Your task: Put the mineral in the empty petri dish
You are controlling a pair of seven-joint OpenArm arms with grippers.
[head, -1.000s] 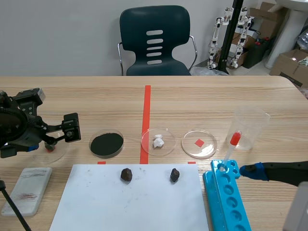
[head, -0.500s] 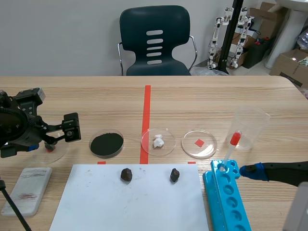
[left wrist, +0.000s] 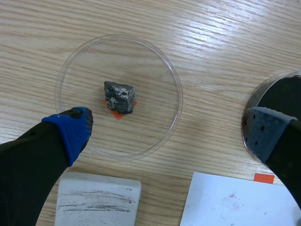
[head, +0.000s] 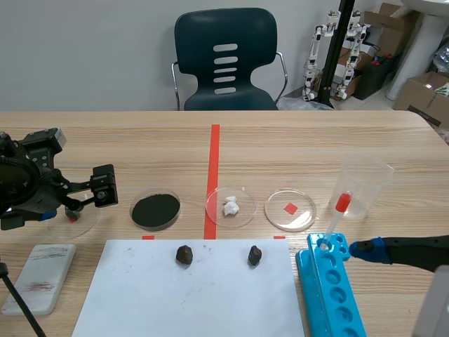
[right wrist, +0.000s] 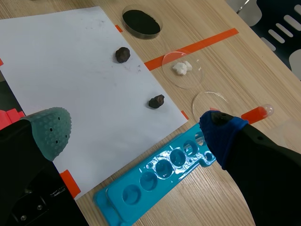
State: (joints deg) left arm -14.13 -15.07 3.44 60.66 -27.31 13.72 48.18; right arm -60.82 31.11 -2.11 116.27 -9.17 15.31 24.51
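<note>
Wooden tabletop (head: 316, 140): left claw (left wrist: 169, 129) hangs released over the dish (left wrist: 146, 70) holding the rock (left wrist: 119, 97), right claw (right wrist: 134, 129) released too; best lift straight up, clear of the rim.

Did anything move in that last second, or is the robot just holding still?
Nothing visibly changed. The left hand stays open over the petri dish holding the grey mineral. The right hand stays open near the blue rack. The two dark stones lie where they were on the white paper.
</note>
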